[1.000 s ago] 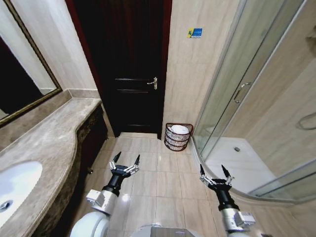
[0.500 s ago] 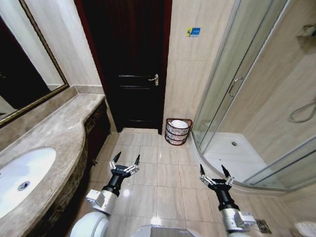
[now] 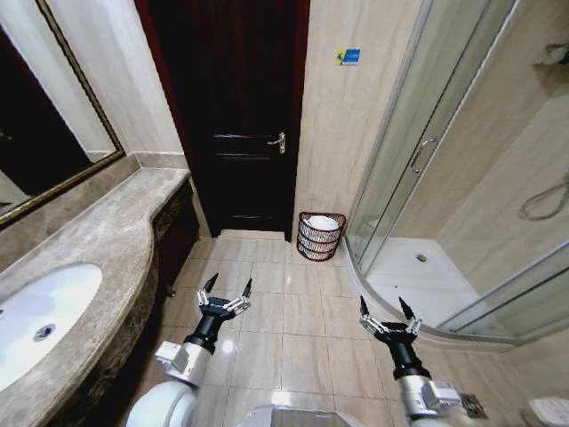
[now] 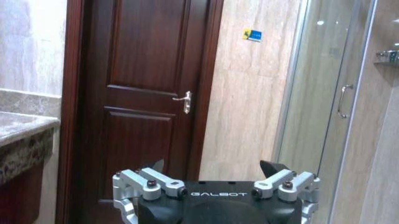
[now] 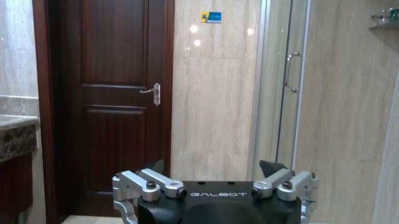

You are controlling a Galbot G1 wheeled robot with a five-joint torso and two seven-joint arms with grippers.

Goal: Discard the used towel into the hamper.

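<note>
Against the tiled wall just right of the dark wooden door point(image 3: 233, 116), you have the hamper point(image 3: 321, 235) standing on the floor, tucked between the door frame and the near edge of the glass shower enclosure point(image 3: 444, 160). It is a round, dark red-brown basket of open slats, and something white, apparently a towel point(image 3: 324, 222), shows at its top, inside the rim. A small blue and yellow sticker point(image 3: 349, 57) sits on the wall well above the hamper.

Your left gripper point(image 3: 226, 291) hangs over the floor tiles well short of the hamper and off to its left side, nearer the marble counter point(image 3: 89, 258) with its white sink point(image 3: 40, 316). Its fingers are spread wide with nothing between them; the left wrist view confirms it, with the fingertips point(image 4: 157, 166) apart and the door handle point(image 4: 184, 99) showing beyond them.

Your right gripper point(image 3: 384, 311) hovers over the floor well short of the hamper and to its right side, close to the curved base of the shower enclosure. Its fingers are spread too and hold nothing, and in the right wrist view the fingertips point(image 5: 269, 166) stand apart in front of the beige wall.

Both grippers are well apart from the hamper and from each other, at about the same height above the tiles.
</note>
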